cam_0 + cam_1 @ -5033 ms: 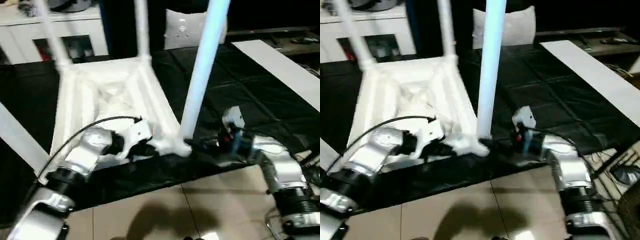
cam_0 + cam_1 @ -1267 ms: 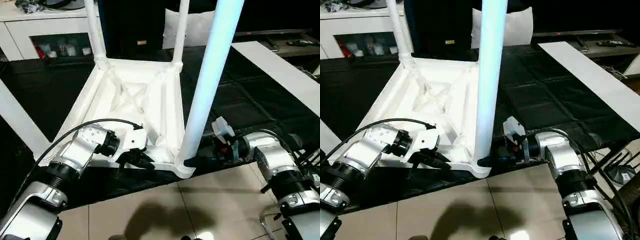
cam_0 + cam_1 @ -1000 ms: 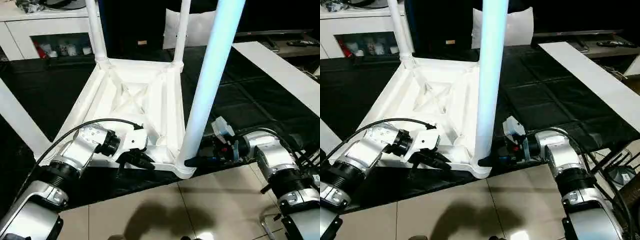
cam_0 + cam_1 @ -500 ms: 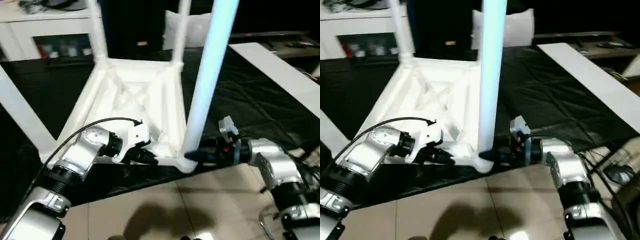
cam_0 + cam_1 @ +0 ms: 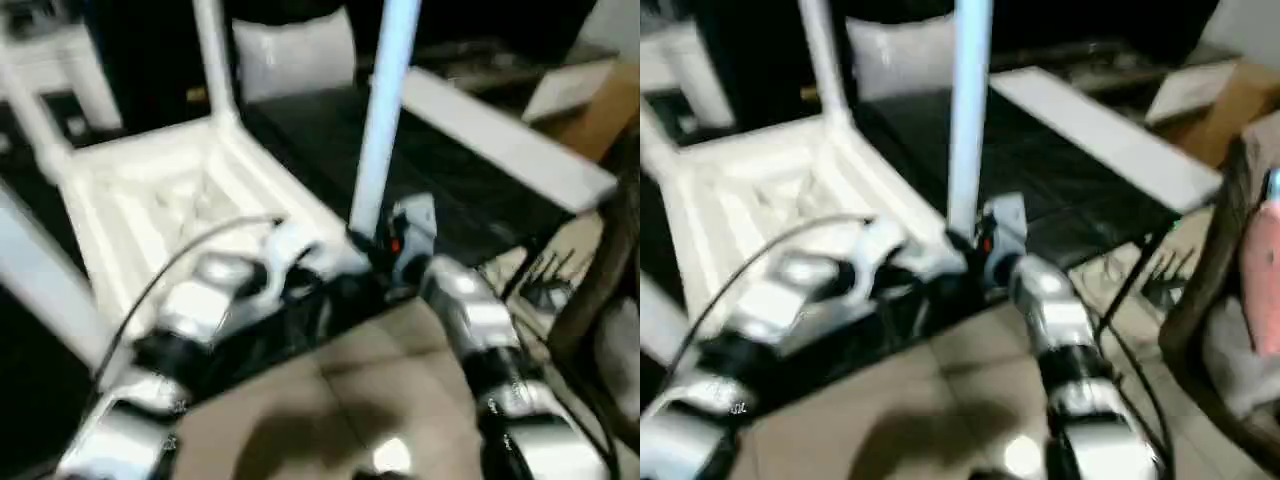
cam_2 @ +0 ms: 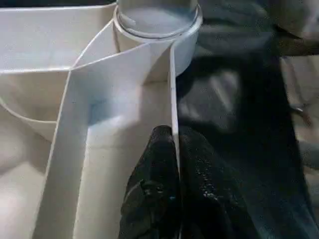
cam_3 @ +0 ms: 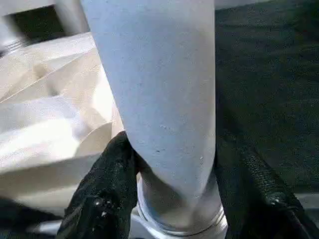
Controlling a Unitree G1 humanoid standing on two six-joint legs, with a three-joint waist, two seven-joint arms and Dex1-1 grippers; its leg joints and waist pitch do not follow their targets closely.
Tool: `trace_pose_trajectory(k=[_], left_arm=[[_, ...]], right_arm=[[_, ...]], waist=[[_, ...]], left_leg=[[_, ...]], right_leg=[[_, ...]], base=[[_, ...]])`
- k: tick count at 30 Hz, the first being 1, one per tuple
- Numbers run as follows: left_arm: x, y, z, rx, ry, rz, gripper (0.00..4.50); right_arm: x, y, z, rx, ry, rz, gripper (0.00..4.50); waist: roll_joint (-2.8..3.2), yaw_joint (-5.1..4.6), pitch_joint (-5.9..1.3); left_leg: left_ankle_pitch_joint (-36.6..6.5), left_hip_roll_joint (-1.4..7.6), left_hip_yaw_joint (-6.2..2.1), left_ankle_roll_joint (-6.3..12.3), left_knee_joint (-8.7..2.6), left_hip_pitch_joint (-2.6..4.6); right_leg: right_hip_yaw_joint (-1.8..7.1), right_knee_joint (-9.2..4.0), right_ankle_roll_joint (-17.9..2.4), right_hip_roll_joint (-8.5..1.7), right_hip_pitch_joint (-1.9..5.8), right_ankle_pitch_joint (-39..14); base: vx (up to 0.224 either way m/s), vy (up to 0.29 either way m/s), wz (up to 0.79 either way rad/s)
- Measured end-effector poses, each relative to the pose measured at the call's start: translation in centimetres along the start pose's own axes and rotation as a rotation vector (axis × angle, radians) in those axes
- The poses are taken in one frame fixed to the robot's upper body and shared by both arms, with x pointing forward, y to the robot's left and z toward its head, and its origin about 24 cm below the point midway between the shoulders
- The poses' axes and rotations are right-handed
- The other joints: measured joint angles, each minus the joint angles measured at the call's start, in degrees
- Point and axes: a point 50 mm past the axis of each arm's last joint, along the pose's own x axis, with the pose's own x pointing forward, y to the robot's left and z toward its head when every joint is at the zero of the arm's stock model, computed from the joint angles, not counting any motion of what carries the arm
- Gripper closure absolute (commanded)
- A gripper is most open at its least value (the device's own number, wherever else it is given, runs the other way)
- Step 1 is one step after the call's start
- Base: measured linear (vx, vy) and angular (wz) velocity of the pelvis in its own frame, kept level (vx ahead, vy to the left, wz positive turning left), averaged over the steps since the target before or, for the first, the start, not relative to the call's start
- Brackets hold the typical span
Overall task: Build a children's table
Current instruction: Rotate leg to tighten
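The children's table (image 5: 160,200) lies upside down on a black mat (image 5: 460,180), occupying the left and centre of the head view, ribbed underside up.

The left gripper (image 6: 172,174), lower left of centre, is pinched shut on the table's thin side wall, one finger on each face, just short of the near corner socket (image 6: 158,22).

At centre, a leg (image 5: 385,110) rises upright from that socket. The right gripper (image 7: 174,189) straddles the base of the leg at moderate width, fingers (image 7: 107,184) pressed on both sides.

Risks:
- The wall grip is narrow; a twist of the left wrist could slip the pads off the rim.
- A sideways pull by the right gripper could lever the leg out of the socket or tip the table.
- Whether the leg is fully seated cannot be told.

Clearances: the near corner sits close to the mat edge, with tiled floor (image 5: 330,400) below. A flat white board (image 5: 490,135) lies at upper right, well apart. A chair frame (image 5: 1220,290) stands at the right edge, restricting outward swing of the right arm.
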Motion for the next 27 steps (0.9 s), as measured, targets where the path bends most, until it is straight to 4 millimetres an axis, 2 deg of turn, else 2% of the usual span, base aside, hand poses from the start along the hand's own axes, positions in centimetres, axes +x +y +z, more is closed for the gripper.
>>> trace_pose_trajectory(k=[1,2,3,4,5,6,10,18,22,25,27], left_arm=[[-0.1,0.3,0.3,0.001,-0.008,0.011,4.5],[-0.2,0.4,0.5,0.003,-0.011,0.016,4.5],[-0.2,0.5,0.6,0.003,-0.012,0.02,4.5],[-0.2,0.5,0.6,0.004,-0.014,0.022,4.5],[-0.2,0.5,0.7,0.007,-0.015,0.022,4.5],[-0.2,0.5,0.7,0.008,-0.015,0.024,4.5],[-0.6,1.0,0.6,0.027,-0.013,0.028,4.5],[-2.3,1.6,-0.1,0.101,-0.01,-0.05,4.5],[-3.3,1.7,-0.8,0.165,0.006,-0.14,4.5],[-4.8,2.0,-1.7,0.247,0.03,-0.239,4.5],[-5.4,1.8,-2.0,0.292,0.045,-0.31,4.5]], right_arm=[[0.3,0.3,0.4,0.018,-0.027,-0.006,1.88],[0.5,0.6,0.5,0.036,-0.042,-0.015,1.85],[0.6,0.7,0.6,0.039,-0.049,-0.019,1.76],[0.6,0.7,0.7,0.036,-0.056,-0.02,1.63],[0.6,0.6,0.7,0.032,-0.063,-0.023,1.51],[0.6,0.7,0.6,0.031,-0.066,-0.023,1.43],[0.3,0.7,0.4,0.016,-0.097,-0.001,1.05],[-3.3,-0.9,-0.4,-0.103,-0.135,0.224,0.39],[-4.6,-1.7,0.7,-0.21,-0.113,0.371,0.02],[-5.7,-2.9,1.4,-0.271,-0.078,0.449,0.02],[-5.8,-2.8,1.9,-0.314,-0.055,0.522,0.02]], waist=[[0.42,0.64,-0.14],[0.66,0.97,-0.26],[0.79,1.08,-0.34],[0.92,1.03,-0.41],[0.76,0.9,-0.38],[0.72,0.91,-0.35],[0.72,1.21,-0.36],[0.74,2.14,-0.36],[0.79,2.88,-0.37],[0.8,4.19,-0.37],[0.79,4.53,-0.37]], left_leg=[[-0.9,-0.43,-0.81,1.82,-0.27,-1.25],[-0.88,-0.36,-1.35,1.94,-0.82,-1.73],[0.05,-0.31,-1.59,1.76,-1.7,-1.84],[1.38,-0.27,-1.59,1.37,-2.23,-1.86],[1.81,-0.61,-1.45,-0.26,-2.2,-1.85],[1.7,-0.88,-1.27,-0.23,-2.13,-1.75],[1.71,-0.85,-1.04,-0.18,-2.42,-1.81],[1.73,-0.55,-0.86,-0.18,-2.96,-1.8],[1.79,-0.54,-0.8,-0.19,-2.96,-1.76],[1.88,-0.53,-0.74,-0.14,-2.96,-1.63],[1.91,-0.5,-0.69,-0.14,-2.96,-1.58]], right_leg=[[-0.93,-1.22,0.17,-0.01,-0.35,0.09],[-1.53,-2.44,0.47,0.23,-0.37,0.28],[-1.89,-3.53,0.81,0.33,-0.27,0.58],[-2.0,-4.09,0.95,0.33,-0.19,1.15],[-1.37,-4.09,-0.09,0.21,-0.28,2.66],[-1.0,-4.07,-0.16,0.1,-0.29,2.93],[-1.0,-4.69,-0.13,0.11,-0.23,3.0],[-1.03,-4.64,-0.39,0.35,-0.49,3.2],[-1.0,-4.59,-0.48,0.34,-0.54,3.22],[-0.99,-4.64,-0.48,0.32,-0.39,3.22],[-0.98,-4.65,-0.48,0.29,-0.29,3.22]], base=[[0.06,-0.013,-0.07],[0.088,0.013,-0.38],[0.0,0.0,0.0],[0.018,0.056,-0.1],[-0.001,0.051,0.02],[0.002,0.074,0.01],[0.0,0.0,0.0],[0.0,0.0,0.0],[0.0,0.0,0.0],[0.0,0.0,0.0],[0.0,0.0,0.0]])
